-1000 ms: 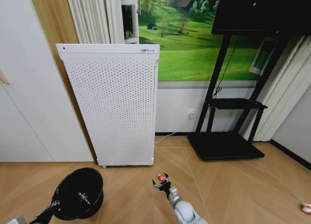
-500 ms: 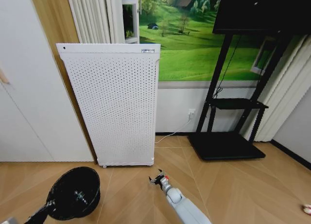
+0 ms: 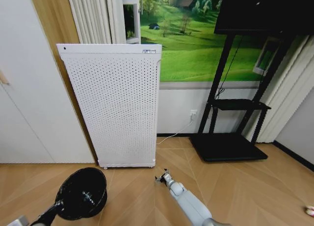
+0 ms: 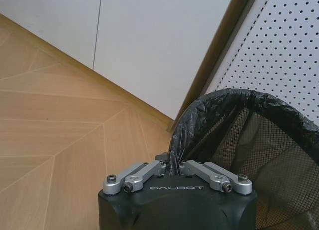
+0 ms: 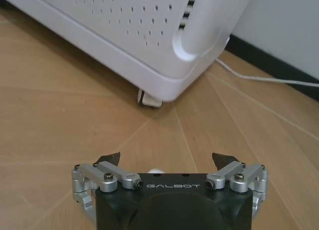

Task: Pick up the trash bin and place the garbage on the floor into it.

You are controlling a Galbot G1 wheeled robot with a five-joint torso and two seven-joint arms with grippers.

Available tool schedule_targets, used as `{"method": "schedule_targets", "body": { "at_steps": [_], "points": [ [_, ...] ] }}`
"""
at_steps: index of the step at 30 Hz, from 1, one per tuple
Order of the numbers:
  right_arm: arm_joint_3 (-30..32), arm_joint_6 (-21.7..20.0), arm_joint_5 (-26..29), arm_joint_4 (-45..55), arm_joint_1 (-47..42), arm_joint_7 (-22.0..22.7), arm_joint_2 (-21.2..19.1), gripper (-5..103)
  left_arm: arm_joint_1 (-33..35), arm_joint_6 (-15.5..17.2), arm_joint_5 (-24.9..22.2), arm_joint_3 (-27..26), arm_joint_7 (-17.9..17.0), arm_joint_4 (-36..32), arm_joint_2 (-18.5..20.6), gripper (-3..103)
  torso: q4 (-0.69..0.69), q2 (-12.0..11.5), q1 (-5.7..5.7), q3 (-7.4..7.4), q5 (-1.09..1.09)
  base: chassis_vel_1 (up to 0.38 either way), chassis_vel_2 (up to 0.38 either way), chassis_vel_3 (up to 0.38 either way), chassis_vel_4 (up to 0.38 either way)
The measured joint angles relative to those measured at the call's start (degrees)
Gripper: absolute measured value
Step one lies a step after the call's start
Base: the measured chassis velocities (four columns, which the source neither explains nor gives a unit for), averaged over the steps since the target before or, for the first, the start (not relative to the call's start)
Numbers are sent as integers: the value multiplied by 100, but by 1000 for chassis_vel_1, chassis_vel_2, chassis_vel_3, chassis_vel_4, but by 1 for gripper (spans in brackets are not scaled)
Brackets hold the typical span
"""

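Left wrist view shows the left gripper (image 4: 175, 166) clamping the trash bin's (image 4: 239, 135) bag-lined rim (mouth tilted toward the camera); right gripper (image 5: 168, 162) spread beside the white appliance (image 5: 164, 35).

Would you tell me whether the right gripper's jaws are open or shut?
Open. In the right wrist view the right gripper has its two dark fingertips spread wide apart, with a small white piece of garbage just showing on the wooden floor between them.

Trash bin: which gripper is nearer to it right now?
Left. The left gripper is shut on the trash bin rim, holding it; the right gripper is open, off to the bin's right above the garbage on the floor.
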Motion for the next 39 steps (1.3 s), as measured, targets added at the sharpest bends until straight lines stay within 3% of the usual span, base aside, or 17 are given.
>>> {"method": "schedule_targets", "body": {
  "at_steps": [9, 18, 19, 21, 23, 27, 29, 31, 35, 39],
  "points": [
    [-96, -283, -22, -192, 22, -172, -31, 100, -31, -21, 22, 86, 5, -41, -37, 4, 0, 0, 0, -1, 0, 0, 0, 0, 0],
    [-255, -807, 126, -269, 144, 1, 79, 100, 0, -124, 74, 129, 66, -110, -104, 4, 1, 0, 0, -1, 0, 0, 0, 0, 0],
    [-283, -891, 141, -291, 161, 29, 83, 95, -3, -150, 67, 120, 71, -114, -101, 4, 1, 0, 0, -1, 0, 0, 0, 0, 0],
    [-294, -932, 159, -304, 166, 43, 83, 95, -10, -184, 63, 116, 73, -114, -98, 4, 1, 0, 0, -1, 0, 0, 0, 0, 0],
    [-340, -1006, 228, -313, 166, 55, 75, 78, -33, -246, 57, 111, 101, -91, -96, 4, 0, 0, 0, -1, 0, 0, 0, 0, 0],
    [-386, -1059, 271, -330, 161, 66, 75, 74, -62, -268, 55, 120, 118, -61, -111, 4, 0, 0, 0, -1, -1, 0, 0, 0, 0],
    [-445, -1083, 287, -353, 162, 71, 92, 57, -96, -286, 55, 158, 126, -56, -136, 4, 0, 1, 0, -1, -1, 0, 0, 0, 0],
    [-465, -1091, 289, -360, 165, 78, 99, 52, -106, -291, 55, 172, 125, -57, -141, 4, 0, 1, 0, -2, -1, 0, 0, 0, 0],
    [-494, -1102, 290, -364, 171, 96, 110, 44, -132, -304, 50, 186, 125, -58, -130, 4, 0, 1, 0, -2, -2, 0, 0, 0, 0],
    [-499, -1109, 309, -335, 151, 101, 104, 44, -166, -308, 29, 186, 120, -47, -90, 4, 0, 1, 0, -1, -1, 0, 0, 0, 0]
  ]
}}
